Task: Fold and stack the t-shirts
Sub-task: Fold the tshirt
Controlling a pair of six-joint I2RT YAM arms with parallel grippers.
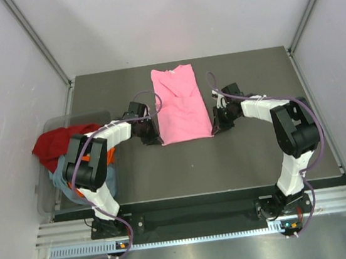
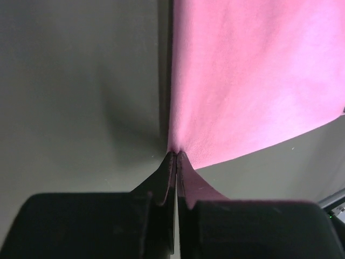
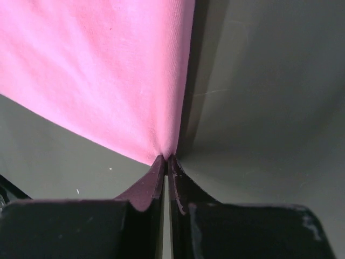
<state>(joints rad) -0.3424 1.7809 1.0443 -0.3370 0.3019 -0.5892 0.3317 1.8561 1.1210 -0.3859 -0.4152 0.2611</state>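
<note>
1. Over to the pink shirt (image 1: 181, 105); flat on the table (image 1: 196, 164), centre, towards the far edge; folded into a long narrow strip, neck end far, hem end near.
2. Down at the near left corner of the hem with the left gripper (image 1: 153, 136); clenched tight on the cloth; in the wrist view, black fingers (image 2: 161, 183) pressed together, pink fabric drawn into a small pucker right at the tips.
3. Same story on the other side with the right gripper (image 1: 218, 126); clamped on the near right corner; fingers closed flat against each other, cloth gathered to a point between them.
4. Both corners low, at or just above the table; cannot tell from any view whether lifted clear of it.
5. Cloth sloping away from each pinch, smooth, with only faint creases; dark table on the outer side of each gripper.
6. Arms bowed outward, one each side of the shirt, wrists turned in towards it.
7. Off to the left, at the table's edge, a clear bin (image 1: 46, 202) with a heap inside; red shirt (image 1: 52, 147) on top, spilling over the left rim; orange shirt (image 1: 110, 156) peeking out beside the left arm; grey-blue shirt (image 1: 62, 180) lower down, near side.
8. All three crumpled, unfolded, well apart from the pink shirt.
</note>
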